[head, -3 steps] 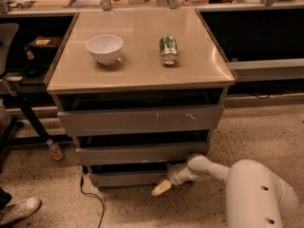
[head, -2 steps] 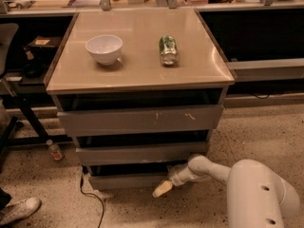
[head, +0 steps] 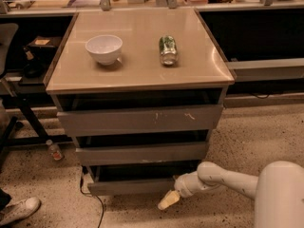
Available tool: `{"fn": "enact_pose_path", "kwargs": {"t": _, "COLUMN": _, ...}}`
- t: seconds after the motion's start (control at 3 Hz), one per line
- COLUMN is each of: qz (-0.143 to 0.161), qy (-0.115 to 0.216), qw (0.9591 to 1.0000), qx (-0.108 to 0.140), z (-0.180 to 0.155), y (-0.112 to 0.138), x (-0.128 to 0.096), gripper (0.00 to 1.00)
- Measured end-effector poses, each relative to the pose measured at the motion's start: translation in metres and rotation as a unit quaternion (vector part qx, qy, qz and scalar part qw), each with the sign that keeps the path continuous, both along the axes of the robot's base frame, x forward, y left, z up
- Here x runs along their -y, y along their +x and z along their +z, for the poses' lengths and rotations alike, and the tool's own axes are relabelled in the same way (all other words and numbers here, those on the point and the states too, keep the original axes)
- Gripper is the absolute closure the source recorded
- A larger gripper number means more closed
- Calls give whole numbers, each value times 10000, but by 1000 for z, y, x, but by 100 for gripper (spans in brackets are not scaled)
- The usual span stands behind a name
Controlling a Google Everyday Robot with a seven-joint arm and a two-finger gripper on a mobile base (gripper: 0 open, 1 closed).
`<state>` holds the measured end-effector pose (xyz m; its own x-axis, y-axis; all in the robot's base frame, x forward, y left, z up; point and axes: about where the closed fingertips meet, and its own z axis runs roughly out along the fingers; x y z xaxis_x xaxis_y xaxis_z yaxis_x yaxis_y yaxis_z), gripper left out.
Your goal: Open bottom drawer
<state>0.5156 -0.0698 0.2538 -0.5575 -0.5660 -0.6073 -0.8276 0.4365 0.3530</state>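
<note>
The cabinet has three grey handleless drawer fronts. The bottom drawer (head: 130, 185) is the shortest and narrowest front, low near the floor, with a dark gap above it. My gripper (head: 170, 199) hangs at the end of the white arm (head: 223, 178), just below and in front of the drawer's right end. Its yellowish fingertips (head: 167, 201) point down and left toward the floor. The tallest front with white scratch marks (head: 140, 119) is at the top, and the mid-height front (head: 141, 153) lies below it.
A white bowl (head: 104, 48) and a green can (head: 167, 50) lying on its side sit on the beige cabinet top (head: 137, 75). A cable (head: 97, 208) runs along the floor at the cabinet's left. A small bottle (head: 53, 149), a chair base and a shoe (head: 19, 210) are at the left.
</note>
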Motion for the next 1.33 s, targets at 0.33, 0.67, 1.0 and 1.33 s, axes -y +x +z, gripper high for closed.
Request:
{"fn": "enact_pose_path", "kwargs": {"t": 0.33, "qz": 13, "qy": 3, "qw": 10000, "qx": -14, "z": 0, "y": -2, "x": -1, "gripper": 0}}
{"fn": "enact_pose_path", "kwargs": {"t": 0.67, "qz": 82, "qy": 38, "qw": 9999, "qx": 77, "z": -7, "y": 14, "x": -8, "gripper": 0}}
{"fn": "enact_pose_path", "kwargs": {"t": 1.0, "qz": 139, "qy": 43, "qw": 9999, "qx": 86, "z": -20, "y": 34, "x": -13, "gripper": 0}}
{"fn": "enact_pose_path", "kwargs": {"t": 1.33, "qz": 204, "qy": -87, "qw": 9997, "qx": 52, "z": -30, "y": 42, "x": -15, "gripper": 0}}
